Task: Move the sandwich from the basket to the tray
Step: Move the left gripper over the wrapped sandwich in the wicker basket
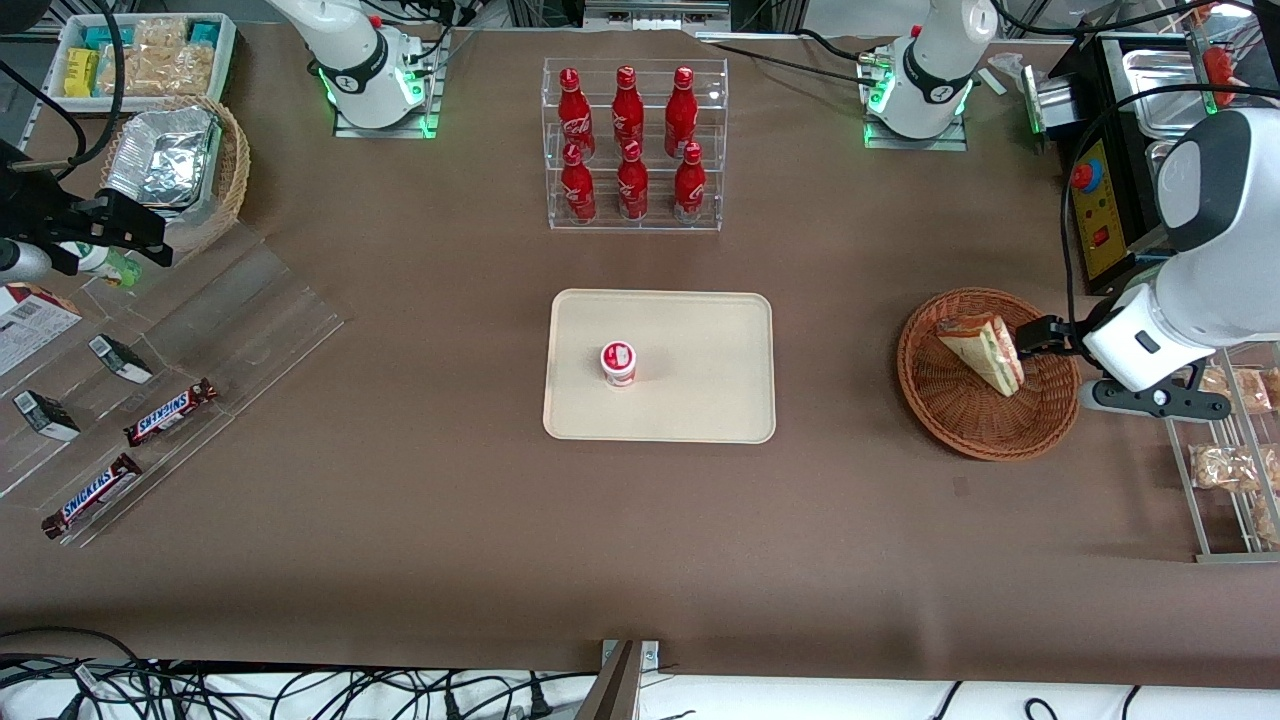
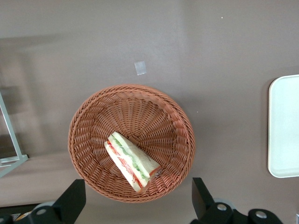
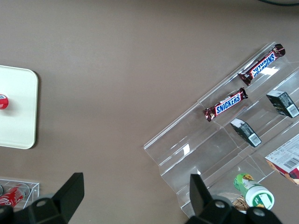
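Observation:
The sandwich (image 1: 985,352), a wrapped wedge with green and red filling along its edge, lies in the round reddish-brown basket (image 1: 930,400). It also shows in the left wrist view (image 2: 133,161), inside the basket (image 2: 93,135). My left gripper (image 1: 1040,335) hovers above the basket's rim at the side toward the working arm's end. It is open and empty, its fingers spread wide in the wrist view (image 2: 135,200). The cream tray (image 1: 700,400) lies in the middle of the table, apart from the basket. Its edge shows in the wrist view (image 2: 285,130).
A small cup with a red and white lid (image 1: 619,362) stands on the tray. A clear rack of red bottles (image 1: 633,145) is farther from the camera. A metal rack of bagged pastries (image 1: 1230,460) stands beside the basket. Clear shelves with Snickers bars (image 1: 170,412) lie toward the parked arm's end.

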Robot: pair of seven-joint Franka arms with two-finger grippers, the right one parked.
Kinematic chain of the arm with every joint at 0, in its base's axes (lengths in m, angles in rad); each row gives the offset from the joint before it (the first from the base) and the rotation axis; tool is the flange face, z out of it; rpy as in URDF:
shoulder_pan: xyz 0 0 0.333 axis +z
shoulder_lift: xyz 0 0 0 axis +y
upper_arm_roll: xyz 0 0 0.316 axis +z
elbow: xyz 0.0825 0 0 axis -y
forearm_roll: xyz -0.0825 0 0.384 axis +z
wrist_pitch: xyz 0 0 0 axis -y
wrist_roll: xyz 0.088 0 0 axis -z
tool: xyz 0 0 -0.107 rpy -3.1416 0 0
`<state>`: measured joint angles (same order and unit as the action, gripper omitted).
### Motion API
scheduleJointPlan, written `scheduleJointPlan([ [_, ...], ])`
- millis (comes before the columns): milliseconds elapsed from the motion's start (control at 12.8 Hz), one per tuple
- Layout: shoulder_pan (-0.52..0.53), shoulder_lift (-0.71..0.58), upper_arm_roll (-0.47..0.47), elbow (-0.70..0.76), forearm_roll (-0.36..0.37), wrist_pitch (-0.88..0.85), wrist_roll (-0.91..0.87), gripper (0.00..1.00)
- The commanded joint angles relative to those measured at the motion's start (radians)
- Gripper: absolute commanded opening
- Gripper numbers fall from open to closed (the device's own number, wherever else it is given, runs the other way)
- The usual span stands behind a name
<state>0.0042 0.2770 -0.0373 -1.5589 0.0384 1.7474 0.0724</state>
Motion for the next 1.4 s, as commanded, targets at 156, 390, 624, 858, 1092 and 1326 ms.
scheduleJointPlan([
  [156, 0.002, 0.016, 0.002, 0.043, -0.017, -0.028, 0.024, 1.00],
  [390, 0.003, 0.028, -0.006, 0.048, -0.018, -0.029, -0.084, 1.00],
  [624, 0.007, 0.028, 0.002, 0.042, -0.015, -0.035, -0.092, 1.00],
  [858, 0.029, 0.036, 0.005, 0.043, -0.006, -0.034, -0.152, 1.00],
  [1092, 0.030, 0.051, 0.005, 0.040, 0.001, -0.035, -0.175, 1.00],
  [1326, 0.034, 0.070, 0.005, -0.039, 0.064, -0.069, -0.218, 1.00],
])
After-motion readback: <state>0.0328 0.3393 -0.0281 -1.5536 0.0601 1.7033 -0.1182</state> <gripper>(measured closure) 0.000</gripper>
